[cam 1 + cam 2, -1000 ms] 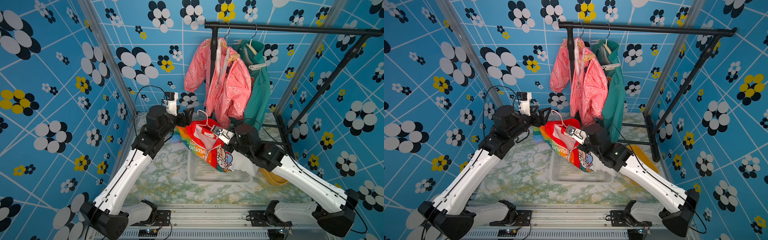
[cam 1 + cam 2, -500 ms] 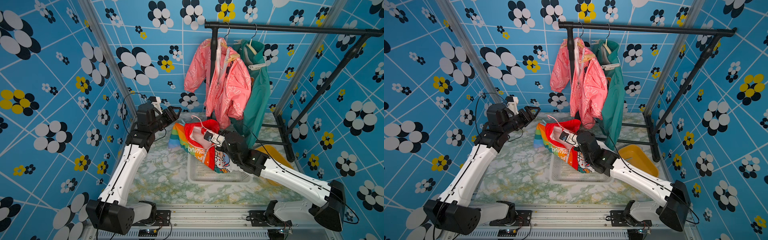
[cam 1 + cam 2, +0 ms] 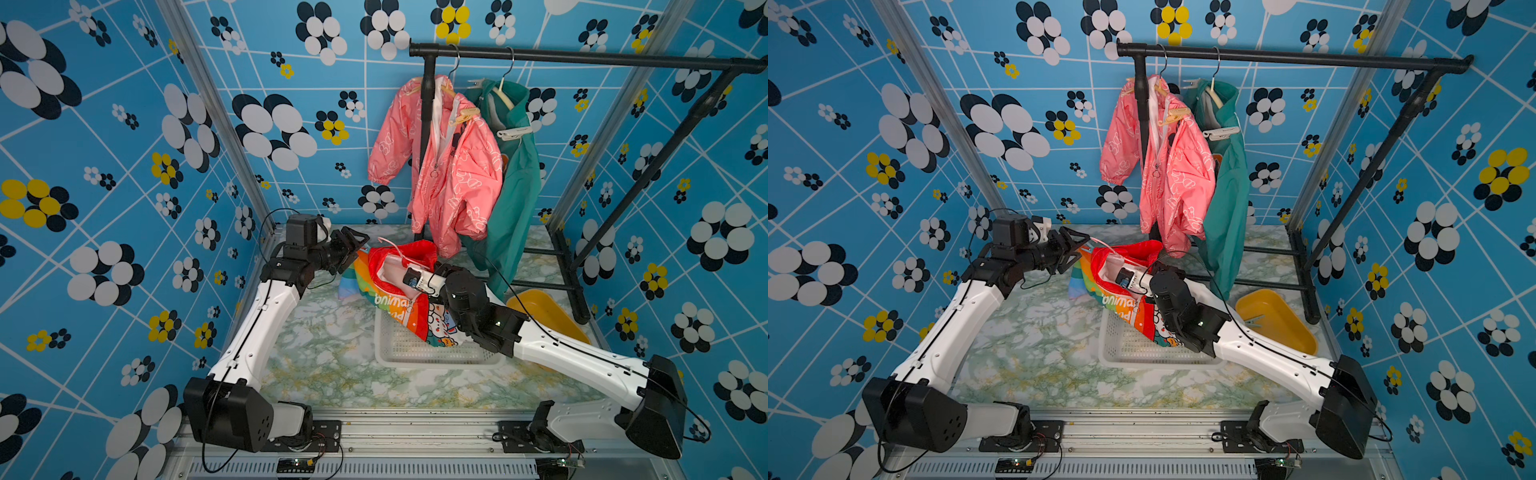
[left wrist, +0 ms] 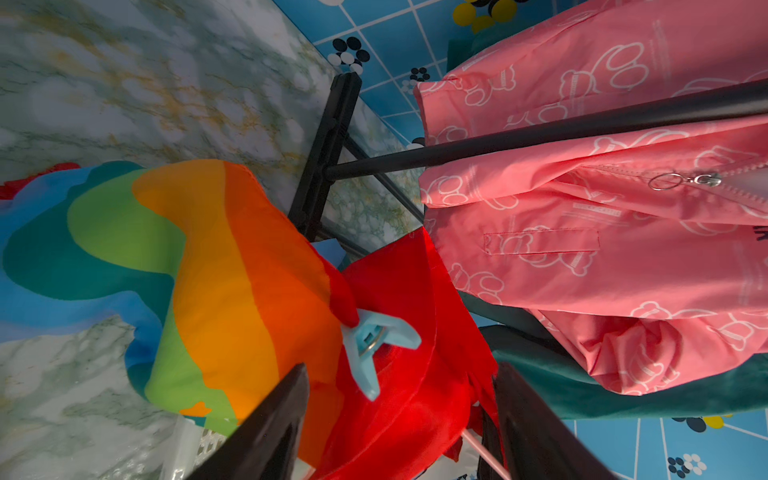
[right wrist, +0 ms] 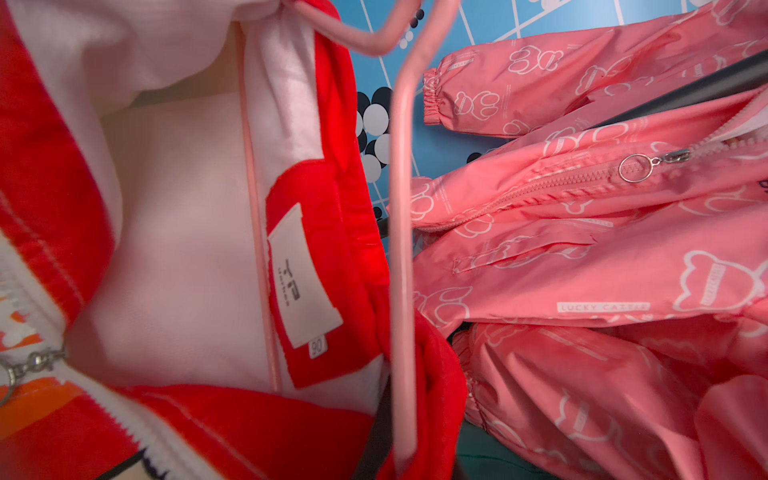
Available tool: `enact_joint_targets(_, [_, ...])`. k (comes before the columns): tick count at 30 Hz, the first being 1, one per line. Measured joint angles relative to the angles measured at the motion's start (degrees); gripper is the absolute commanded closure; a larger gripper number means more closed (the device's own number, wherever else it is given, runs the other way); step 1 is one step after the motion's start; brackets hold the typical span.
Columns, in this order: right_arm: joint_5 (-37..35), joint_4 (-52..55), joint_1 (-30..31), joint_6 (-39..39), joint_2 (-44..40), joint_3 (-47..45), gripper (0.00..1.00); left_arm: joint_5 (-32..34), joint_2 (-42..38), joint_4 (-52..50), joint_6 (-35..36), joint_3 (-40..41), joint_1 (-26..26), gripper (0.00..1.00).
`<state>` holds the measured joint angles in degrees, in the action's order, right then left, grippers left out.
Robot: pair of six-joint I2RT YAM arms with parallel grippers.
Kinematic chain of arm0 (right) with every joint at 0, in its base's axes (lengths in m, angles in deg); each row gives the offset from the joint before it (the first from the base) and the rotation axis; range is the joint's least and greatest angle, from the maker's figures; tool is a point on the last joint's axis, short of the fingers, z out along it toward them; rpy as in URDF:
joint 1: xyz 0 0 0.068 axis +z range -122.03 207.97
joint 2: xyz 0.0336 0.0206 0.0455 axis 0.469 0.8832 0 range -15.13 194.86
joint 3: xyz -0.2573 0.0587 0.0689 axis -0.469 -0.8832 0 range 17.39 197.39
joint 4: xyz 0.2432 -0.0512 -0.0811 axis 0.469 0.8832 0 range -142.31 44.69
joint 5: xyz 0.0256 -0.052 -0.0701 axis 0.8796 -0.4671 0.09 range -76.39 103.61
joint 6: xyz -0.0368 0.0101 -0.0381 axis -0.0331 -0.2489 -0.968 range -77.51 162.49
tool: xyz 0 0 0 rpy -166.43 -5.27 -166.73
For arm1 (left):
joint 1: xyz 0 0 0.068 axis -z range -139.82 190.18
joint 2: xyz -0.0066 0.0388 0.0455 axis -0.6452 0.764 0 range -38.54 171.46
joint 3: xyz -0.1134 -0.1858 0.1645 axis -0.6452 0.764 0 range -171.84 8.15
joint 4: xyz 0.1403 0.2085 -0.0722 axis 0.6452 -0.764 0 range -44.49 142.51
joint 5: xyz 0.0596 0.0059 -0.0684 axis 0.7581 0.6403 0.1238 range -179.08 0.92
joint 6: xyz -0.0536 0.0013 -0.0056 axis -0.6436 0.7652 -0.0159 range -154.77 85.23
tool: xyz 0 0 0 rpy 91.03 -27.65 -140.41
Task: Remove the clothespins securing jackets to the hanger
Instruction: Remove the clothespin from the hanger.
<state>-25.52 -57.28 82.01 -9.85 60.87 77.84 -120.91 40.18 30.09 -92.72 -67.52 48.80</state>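
The rainbow-coloured jacket with a red hood (image 3: 399, 286) hangs from a pink hanger (image 5: 401, 208) over the basket. My right gripper (image 5: 399, 453) is shut on that hanger's wire, inside the collar (image 3: 409, 275). A pale blue-green clothespin (image 4: 376, 340) is clipped on the red hood. My left gripper (image 4: 401, 374) stands open just short of it, with the clip's handle between the fingers but untouched (image 3: 359, 245). The pink jacket (image 3: 449, 166) and the teal jacket (image 3: 515, 187) hang on the rail, with a tan clothespin (image 3: 465, 114) and a whitish-grey clothespin (image 3: 513, 133) on them.
A white mesh basket (image 3: 415, 353) sits under the held jacket. A yellow tray (image 3: 548, 311) lies at the right, beside the black rack's foot. The rack's upright post (image 3: 426, 124) and rail (image 3: 582, 62) stand behind. Blue flowered walls close in on three sides.
My right arm has turned its gripper but kept the hanger and jacket in about the same place. My left gripper drew back to the left, then came up to the hood, its jaws slightly narrower.
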Motion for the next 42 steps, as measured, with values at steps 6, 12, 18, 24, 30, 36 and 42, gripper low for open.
enact_joint_targets(6, [-0.2, -0.4, 0.8, -0.6, 0.0, 0.0, 1.0, -1.6, 3.2, 1.2, -3.3, 0.2, 0.0, 0.51])
enact_joint_targets(12, [-1.1, -0.4, 0.8, -0.9, 0.1, 0.0, 1.0, -3.4, 5.6, 3.2, -5.6, 0.6, 0.0, 0.56])
enact_joint_targets(18, [-2.7, -0.3, 0.9, -0.8, 0.9, 0.0, 1.0, -3.3, 5.6, 3.1, -5.4, 0.6, -0.2, 0.54])
enact_joint_targets(24, [-3.7, -0.4, 0.9, -0.9, 2.0, 0.0, 1.0, -3.1, 5.6, 2.9, -5.4, 0.6, -1.4, 0.62])
enact_joint_targets(30, [-4.0, -0.4, 1.0, -0.9, 2.6, 0.0, 1.0, -3.3, 5.6, 2.7, -6.0, 0.6, -1.8, 0.68])
enact_joint_targets(36, [-4.1, -0.4, 1.0, -0.9, 2.6, 0.0, 1.0, -3.6, 5.6, 2.8, -6.7, 0.6, -1.8, 0.71])
enact_joint_targets(42, [-4.7, -0.4, 1.0, -0.9, 2.6, 0.0, 1.0, -4.3, 5.6, 3.3, -7.5, 0.6, -1.8, 0.81])
